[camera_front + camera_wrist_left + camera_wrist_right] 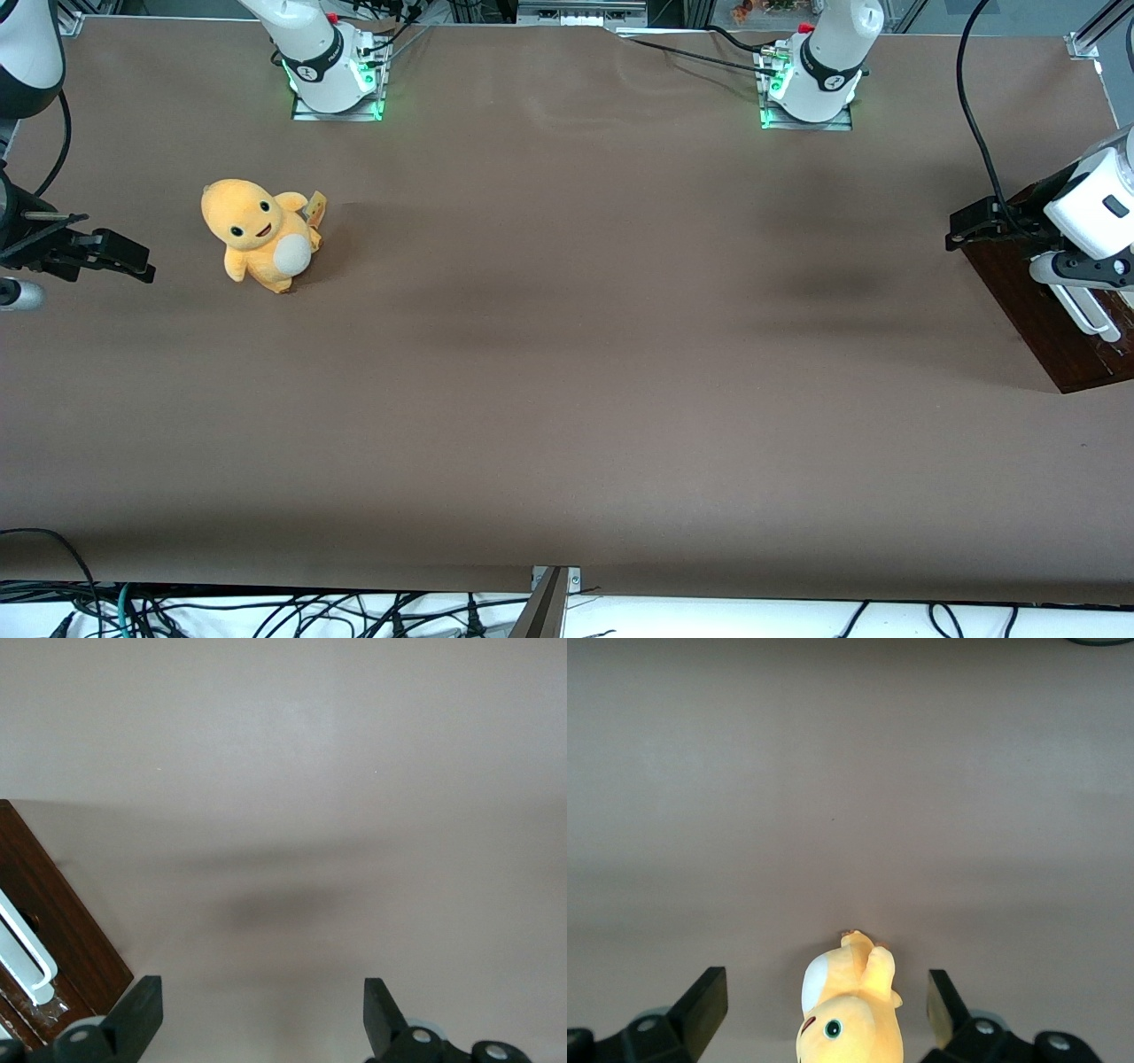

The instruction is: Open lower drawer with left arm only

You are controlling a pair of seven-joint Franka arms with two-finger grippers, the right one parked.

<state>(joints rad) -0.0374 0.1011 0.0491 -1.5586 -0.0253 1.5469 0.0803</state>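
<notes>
Clearly spread wide: claw (pixel 261 1017), fingers (pixel 142 1010) far apart with only bare brown counter (pixel 337 815) between them, gripping nothing. Hanging above the counter, just beside one corner of the lower drawer (pixel 66 921); hard to tell whether one finger touches the wood. Carried by the left arm (pixel 1099 199), white, entering the front view at the mid-height edge of the frame, with a black cable (pixel 970 106) looping up from it toward the upper part of the frame.

Close by, dark reddish-brown wood of the drawer front, with a long white handle (pixel 22 943) running along it. In the front view, at the working arm's end of the counter, cut off by the frame edge, seen as a slanted dark slab with the arm's wrist over its upper part. Cannot tell whether pulled out or pushed in.

Farther out, well apart, toward the parked arm's end of the counter: an orange plush toy (pixel 261 235) with a pale belly, sitting upright in the upper half of the frame.
</notes>
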